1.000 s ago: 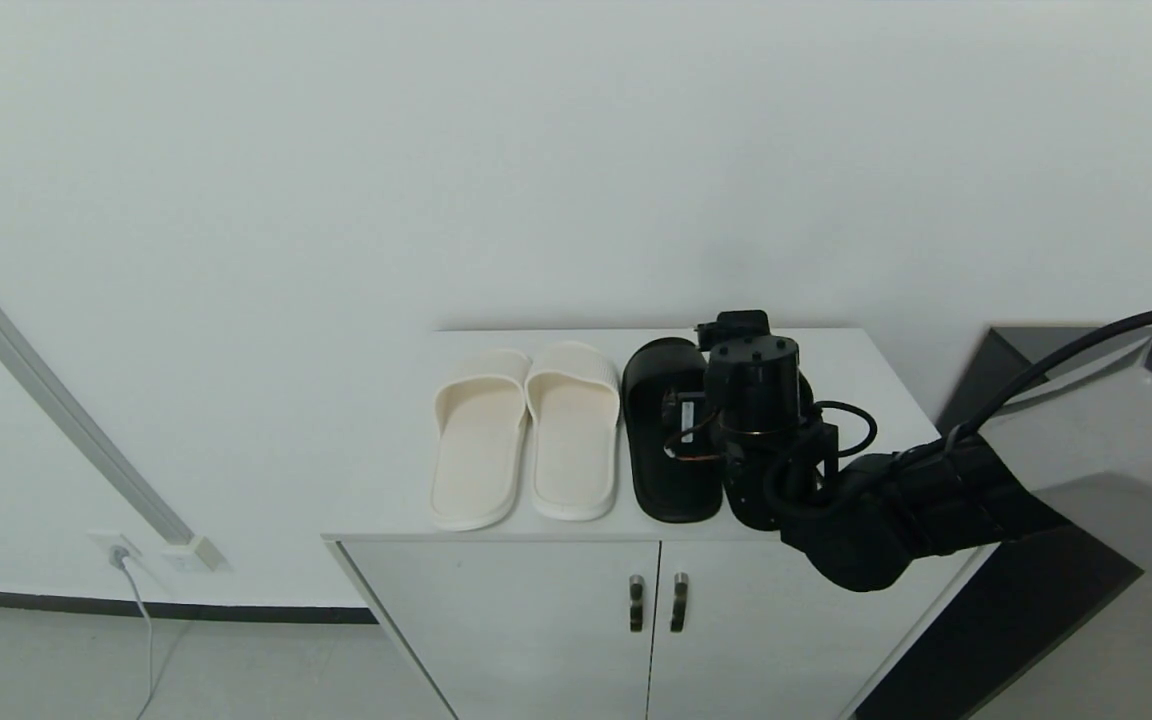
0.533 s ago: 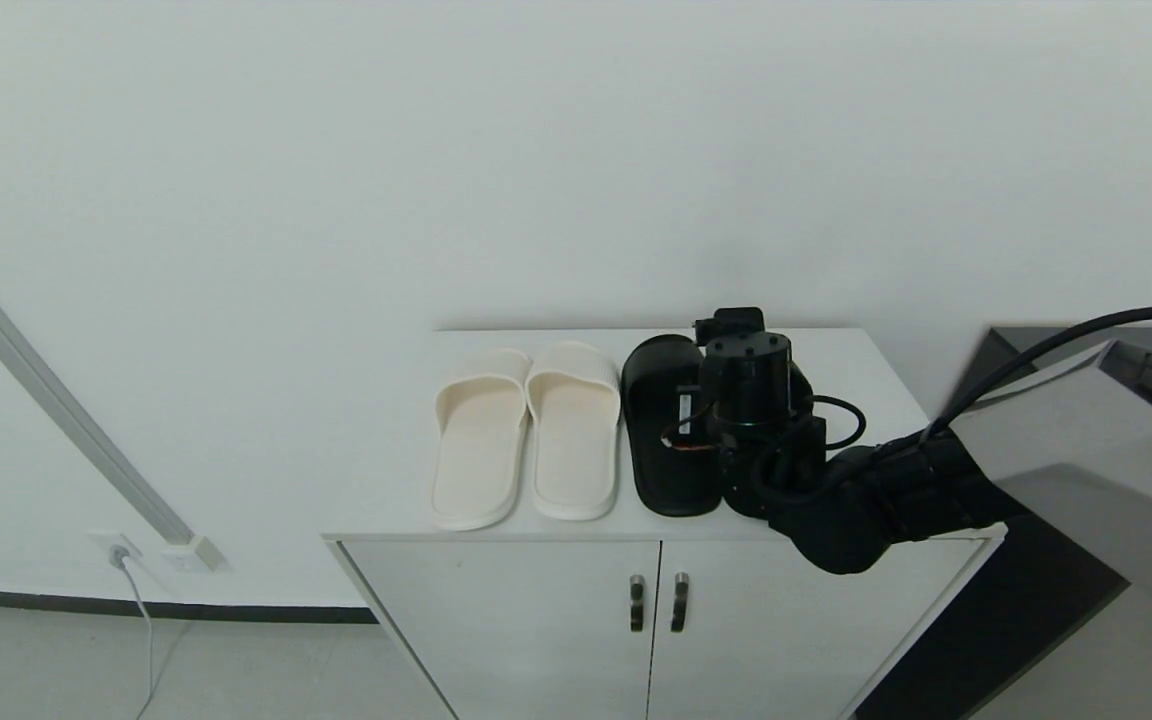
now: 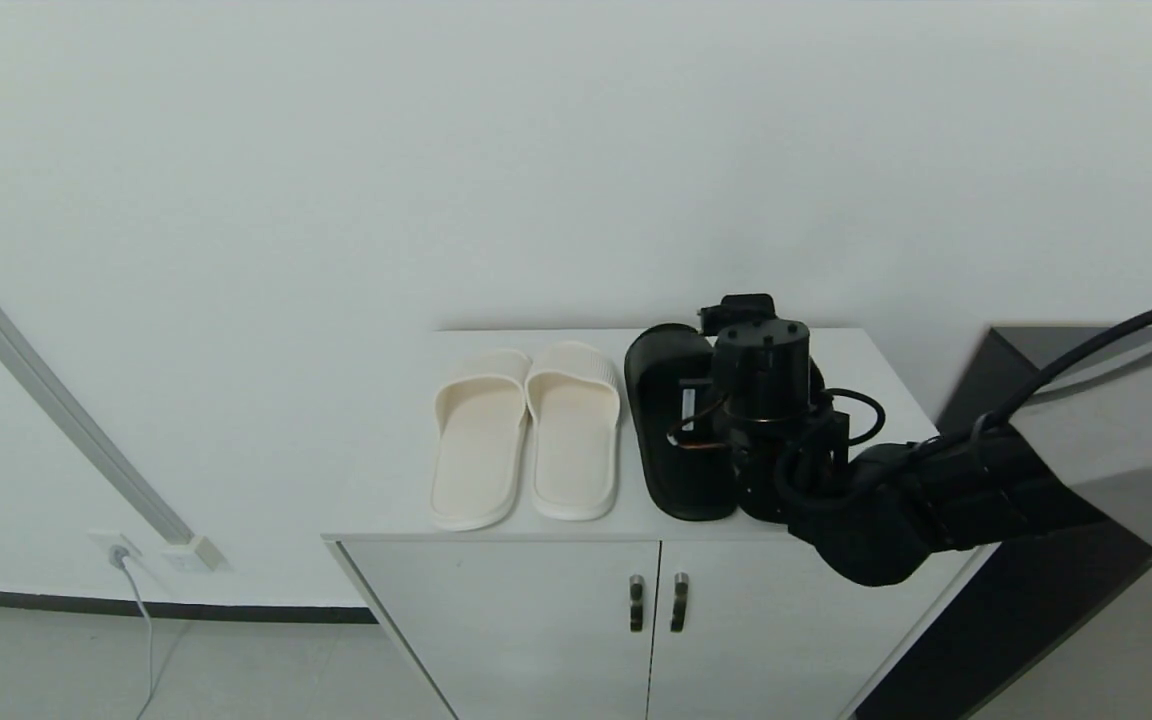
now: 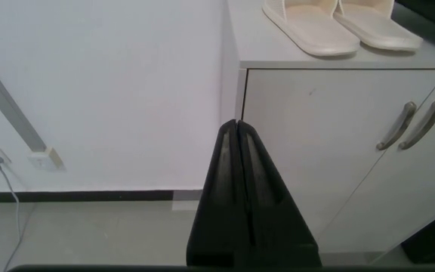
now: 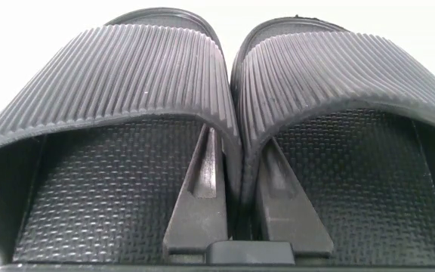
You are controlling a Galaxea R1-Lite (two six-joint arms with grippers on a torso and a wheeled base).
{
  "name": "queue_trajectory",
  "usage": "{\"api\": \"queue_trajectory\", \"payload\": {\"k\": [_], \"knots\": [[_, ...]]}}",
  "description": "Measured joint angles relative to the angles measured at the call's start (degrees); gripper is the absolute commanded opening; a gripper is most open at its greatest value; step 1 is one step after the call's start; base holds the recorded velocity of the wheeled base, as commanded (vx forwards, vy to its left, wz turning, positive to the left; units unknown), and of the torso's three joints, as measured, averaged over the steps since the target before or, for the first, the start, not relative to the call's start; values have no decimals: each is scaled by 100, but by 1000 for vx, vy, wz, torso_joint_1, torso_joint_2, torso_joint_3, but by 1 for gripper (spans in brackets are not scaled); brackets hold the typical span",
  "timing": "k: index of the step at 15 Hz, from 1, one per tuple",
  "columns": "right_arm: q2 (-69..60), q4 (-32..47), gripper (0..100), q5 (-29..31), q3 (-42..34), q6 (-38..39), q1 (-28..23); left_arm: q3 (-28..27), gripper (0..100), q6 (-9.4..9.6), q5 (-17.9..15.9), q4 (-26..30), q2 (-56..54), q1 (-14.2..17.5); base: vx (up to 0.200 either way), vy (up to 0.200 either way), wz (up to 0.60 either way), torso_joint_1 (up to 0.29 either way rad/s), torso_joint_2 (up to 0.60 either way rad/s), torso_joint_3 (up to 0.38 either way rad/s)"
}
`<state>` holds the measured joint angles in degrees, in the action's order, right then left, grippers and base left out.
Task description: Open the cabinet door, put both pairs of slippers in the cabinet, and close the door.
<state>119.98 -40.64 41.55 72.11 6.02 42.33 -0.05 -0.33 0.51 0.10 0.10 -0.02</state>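
Your right gripper (image 5: 239, 143) has its fingers clamped on the inner walls of the black slippers (image 3: 674, 430), centre-right of frame at the top of the cabinet (image 3: 496, 620). Left gripper (image 4: 238, 132) fingers are pressed together, holding nothing. The cabinet doors are closed.

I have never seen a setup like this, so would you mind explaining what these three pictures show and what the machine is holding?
This is a two-armed robot on wheels, and each picture comes from one of its own cameras. The wide picture is from its head, looking down at a white cabinet whose two doors are shut. On top lie a cream pair of slippers and a black pair of slippers. The other two come from wrist cameras. The right wrist view looks along the right gripper: one finger sits inside each black slipper, pinching their neighbouring side walls together, so it holds that pair. The left wrist view shows the left gripper, shut on nothing, low beside the cabinet front.
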Motion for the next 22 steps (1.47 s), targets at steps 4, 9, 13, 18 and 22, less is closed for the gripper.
{"api": "queue_trajectory", "payload": {"k": [4,9,13,18,22], "knots": [[-1012,-2,0,-890,-1287,-151,318,2,0,51,6,0,0,0,0,0,0,0,0,0],[-2662,339,0,-2693,-3024,-246,631,5,0,62,4,0,0,0,0,0,0,0,0,0],[-3211,600,0,-2970,-3390,-219,769,5,0,51,2,-2,0,0,-150,0,0,7,5,2],[-3285,600,0,-3003,-3432,-206,800,5,0,33,0,0,0,0,-200,0,0,-3,-1,5],[-3321,539,0,-3014,-3510,-215,758,5,0,35,0,0,0,-5,-50,0,0,-1,-1,-2]]}}
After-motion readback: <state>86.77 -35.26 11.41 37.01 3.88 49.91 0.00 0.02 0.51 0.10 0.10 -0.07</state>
